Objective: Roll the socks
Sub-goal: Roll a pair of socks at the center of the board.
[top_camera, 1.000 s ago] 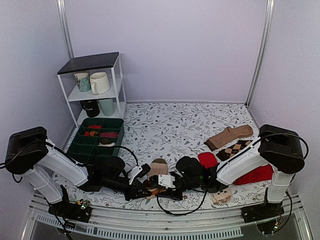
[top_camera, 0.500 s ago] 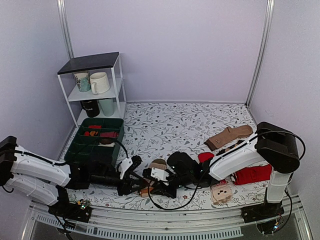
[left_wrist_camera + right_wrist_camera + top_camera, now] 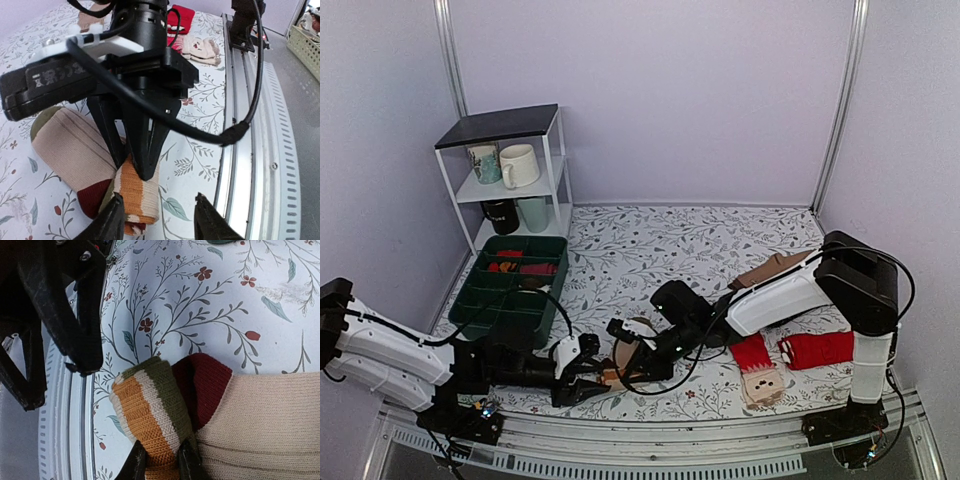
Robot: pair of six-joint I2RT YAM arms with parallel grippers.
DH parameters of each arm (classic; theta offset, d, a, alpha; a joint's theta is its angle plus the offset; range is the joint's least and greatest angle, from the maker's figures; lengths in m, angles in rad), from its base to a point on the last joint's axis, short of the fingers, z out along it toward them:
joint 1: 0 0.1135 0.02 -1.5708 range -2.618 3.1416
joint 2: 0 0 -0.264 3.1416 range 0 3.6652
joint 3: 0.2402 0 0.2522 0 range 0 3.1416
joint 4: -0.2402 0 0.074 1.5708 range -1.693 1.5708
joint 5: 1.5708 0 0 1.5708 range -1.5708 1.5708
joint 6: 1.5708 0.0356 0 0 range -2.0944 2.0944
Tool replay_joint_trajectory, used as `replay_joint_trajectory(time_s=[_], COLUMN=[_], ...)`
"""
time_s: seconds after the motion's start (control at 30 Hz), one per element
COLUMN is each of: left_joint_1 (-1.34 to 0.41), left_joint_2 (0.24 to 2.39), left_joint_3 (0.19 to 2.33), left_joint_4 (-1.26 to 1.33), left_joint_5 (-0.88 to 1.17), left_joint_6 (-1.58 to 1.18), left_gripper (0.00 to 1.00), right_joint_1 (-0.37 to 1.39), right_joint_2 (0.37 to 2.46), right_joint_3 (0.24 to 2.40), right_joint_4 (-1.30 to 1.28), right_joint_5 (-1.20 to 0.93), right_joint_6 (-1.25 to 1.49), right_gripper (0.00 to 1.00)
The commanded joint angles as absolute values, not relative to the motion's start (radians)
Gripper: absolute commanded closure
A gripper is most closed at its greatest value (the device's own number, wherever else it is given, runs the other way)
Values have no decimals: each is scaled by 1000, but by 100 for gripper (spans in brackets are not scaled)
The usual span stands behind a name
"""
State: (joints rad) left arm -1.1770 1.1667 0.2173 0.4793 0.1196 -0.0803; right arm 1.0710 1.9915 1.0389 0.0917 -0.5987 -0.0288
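A beige sock [image 3: 632, 347] with a dark red heel and an orange, white and green striped cuff [image 3: 136, 195] lies near the table's front edge. My right gripper [image 3: 160, 465] is shut on the striped cuff [image 3: 150, 412], which is folded over beside the beige part [image 3: 265, 415]. In the top view the right gripper [image 3: 625, 366] reaches left across the table. My left gripper [image 3: 160, 222] is open, its jaws spread above and beside the cuff without touching it. The left gripper also shows in the top view [image 3: 582, 372], just left of the sock.
A green divided tray [image 3: 492, 300] holding rolled socks sits at the left, with a white shelf of mugs [image 3: 510, 165] behind it. A brown sock [image 3: 770, 268], red socks [image 3: 820, 348] and a beige patterned sock [image 3: 762, 386] lie at the right. The metal rail [image 3: 260, 150] is close by.
My right gripper has closed on the sock's cuff. My left gripper has risen a little. The red socks on the right are now uncovered.
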Motion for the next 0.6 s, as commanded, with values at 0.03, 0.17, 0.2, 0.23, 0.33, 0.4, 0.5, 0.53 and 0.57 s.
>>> replay_joint_trajectory(time_s=[0.03, 0.17, 0.2, 0.23, 0.33, 0.4, 0.5, 0.53, 0.57], left_joint_1=[-1203, -1207, -1208, -1210, -1212, -1211, -1211, -1211, -1212], left_joint_2=[1240, 1317, 1335, 1350, 1379, 1390, 1422, 1433, 1443], left_joint_3=[239, 264, 270, 273, 279, 276, 284, 285, 285], left_joint_4=[543, 542, 542, 542, 553, 570, 569, 568, 567], left_joint_5=[65, 56, 45, 34, 4, 4, 15, 19, 22], left_joint_6=[-1, 5, 3, 2, 4, 8, 3, -2, -6], left_gripper=[44, 43, 43, 43, 43, 44, 46, 47, 48], right_joint_1=[1053, 1045, 1045, 1044, 1043, 1043, 1042, 1042, 1040], right_joint_2=[2116, 2116, 2114, 2113, 2112, 2113, 2119, 2120, 2120], right_joint_3=[998, 996, 996, 994, 989, 986, 986, 987, 986], right_joint_4=[-264, -274, -275, -275, -272, -269, -271, -272, -273], right_joint_5=[-560, -567, -569, -569, -571, -575, -578, -580, -583], right_joint_6=[29, 26, 26, 25, 22, 21, 20, 21, 20], right_gripper=[86, 86, 86, 86, 87, 87, 87, 87, 87])
